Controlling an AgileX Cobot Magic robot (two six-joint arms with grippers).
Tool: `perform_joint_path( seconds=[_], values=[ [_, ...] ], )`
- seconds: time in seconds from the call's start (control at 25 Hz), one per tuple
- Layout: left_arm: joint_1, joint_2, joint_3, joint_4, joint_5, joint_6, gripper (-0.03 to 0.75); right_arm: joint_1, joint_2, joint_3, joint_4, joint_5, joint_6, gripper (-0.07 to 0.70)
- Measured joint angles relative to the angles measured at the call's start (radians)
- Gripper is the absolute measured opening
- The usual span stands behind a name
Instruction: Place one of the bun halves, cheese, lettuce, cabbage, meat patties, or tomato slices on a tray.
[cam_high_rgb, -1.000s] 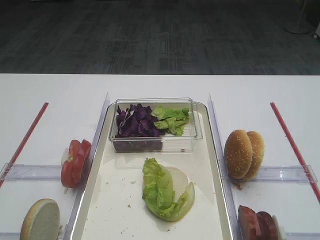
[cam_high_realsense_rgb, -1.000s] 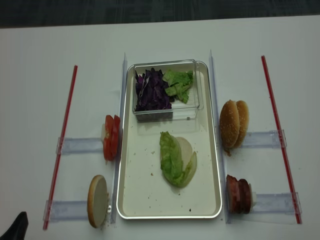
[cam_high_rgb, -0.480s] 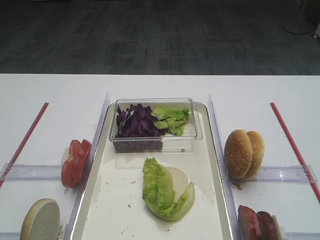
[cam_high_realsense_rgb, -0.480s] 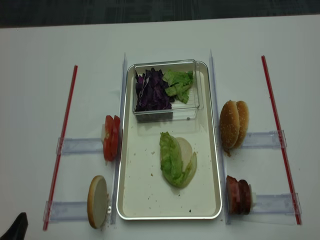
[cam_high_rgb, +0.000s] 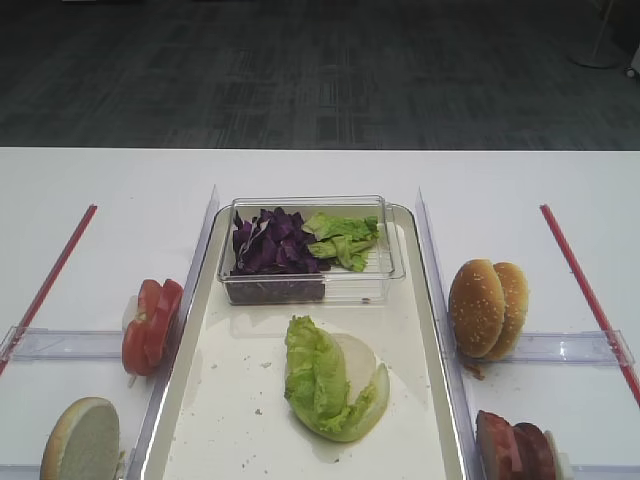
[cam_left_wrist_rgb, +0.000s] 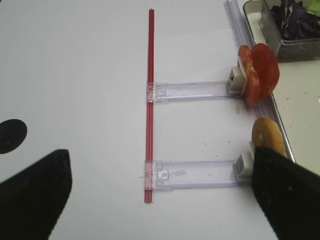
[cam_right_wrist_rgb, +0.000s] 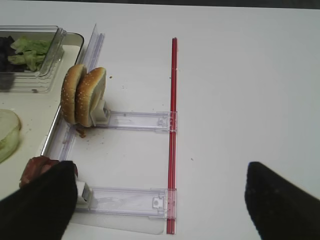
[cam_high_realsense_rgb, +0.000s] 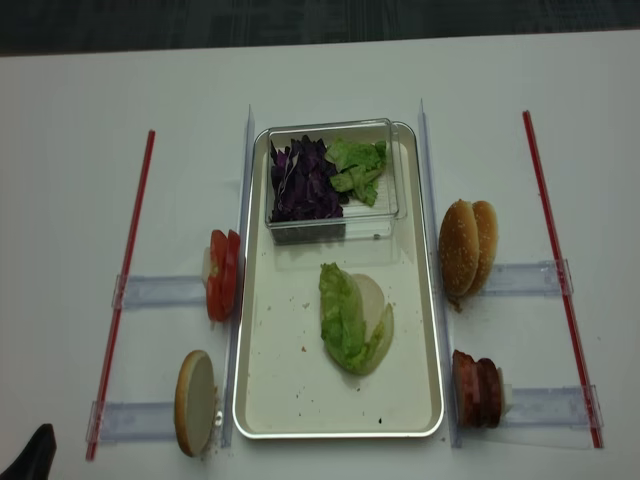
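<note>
A crinkled lettuce leaf lies on a pale bun half in the middle of the silver tray. Purple cabbage fills the left of the box at the tray's far end. Tomato slices and one bun half stand left of the tray. Two bun halves and the meat patties stand to its right. My right gripper hangs open over bare table right of the patties. My left gripper is open left of the bun half, holding nothing.
A clear plastic box holds the cabbage and loose lettuce pieces. Clear rails carry the food stacks. Red strips run along the table on both outer sides. The table's far edge meets dark carpet.
</note>
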Motion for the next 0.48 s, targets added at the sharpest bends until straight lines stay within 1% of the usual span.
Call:
perform_joint_path(
  seconds=[0.48],
  values=[
    [0.0,0.0,0.0,0.0,0.0,0.0,0.671,0.0,0.0,0.0,0.0,0.002,0.001,0.69]
  ],
)
